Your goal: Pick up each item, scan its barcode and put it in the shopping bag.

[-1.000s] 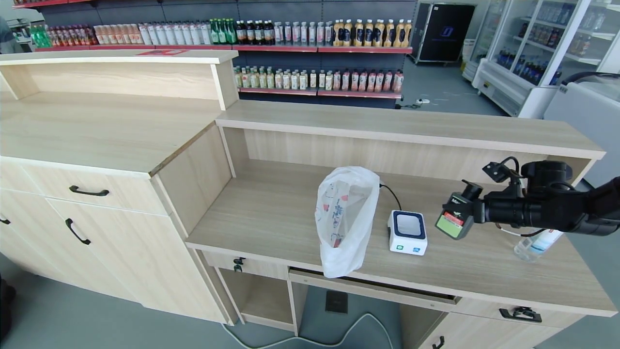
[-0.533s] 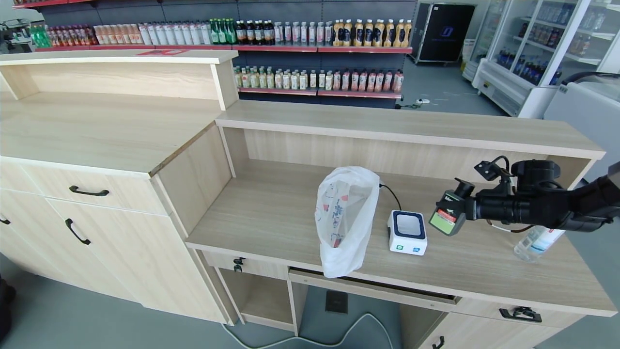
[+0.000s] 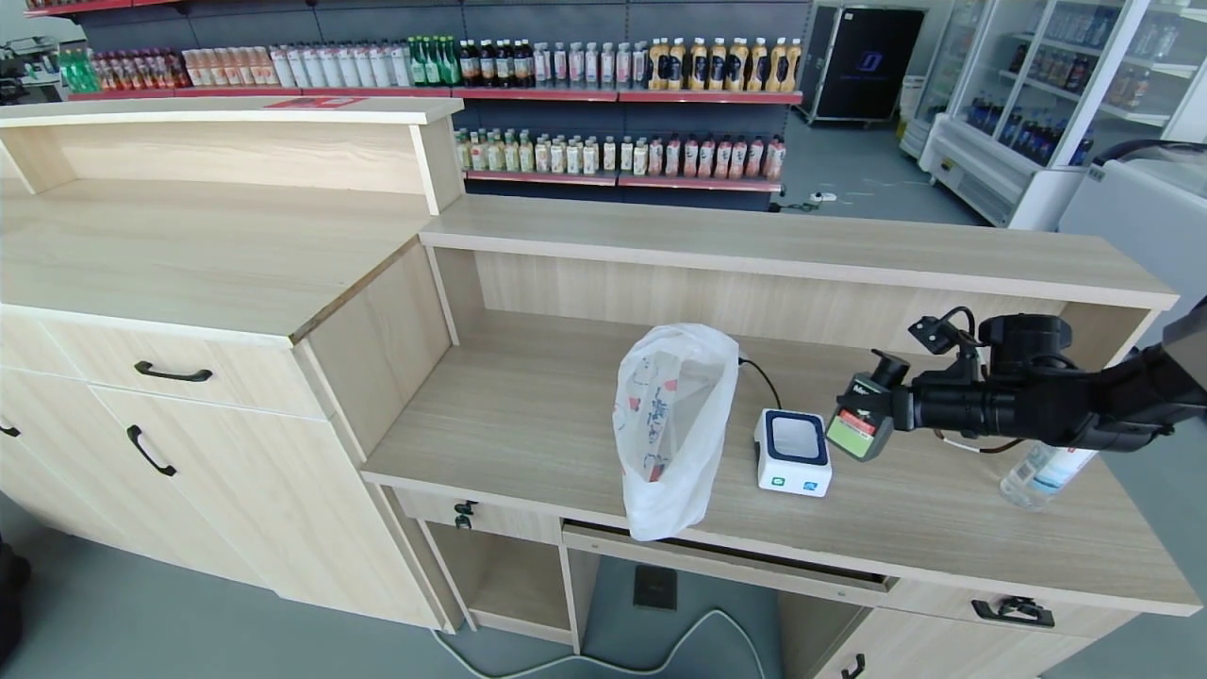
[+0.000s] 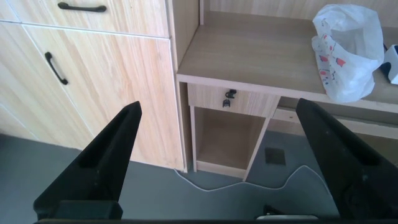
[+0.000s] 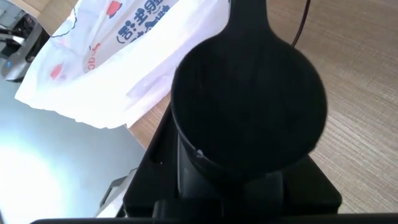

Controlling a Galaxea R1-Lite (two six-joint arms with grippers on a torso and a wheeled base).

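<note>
Checkout counter (image 3: 528, 415) seen from the head camera, with both wrist views. The right gripper (image 3: 891, 410) reaches in from the robot's right, level and above the counter surface, its fingers closed around a small dark container (image 3: 856, 434) whose green and red label faces forward and downward. The container hangs clear of the wood, just beside the white barcode scanner (image 3: 794, 451) on that scanner's right-hand side and slightly above it. In the right wrist view the container (image 5: 249, 106) appears end-on as a black round shape, with the shopping bag (image 5: 112, 56) and the wood grain beyond it. The shopping bag (image 3: 674, 424), white plastic with red and blue print, stands upright with its mouth open near the front edge of the counter, immediately left of the scanner; a thin black cable (image 3: 762, 377) runs from behind the scanner toward the back of the counter. A clear plastic bottle (image 3: 1037, 476) stands upright at the right end of the counter, partly under the right arm. The left gripper (image 4: 217, 112) is held high, in front of the counter and off to its left, above the grey floor, its fingers (image 4: 99, 168) spread wide with nothing between them
</note>
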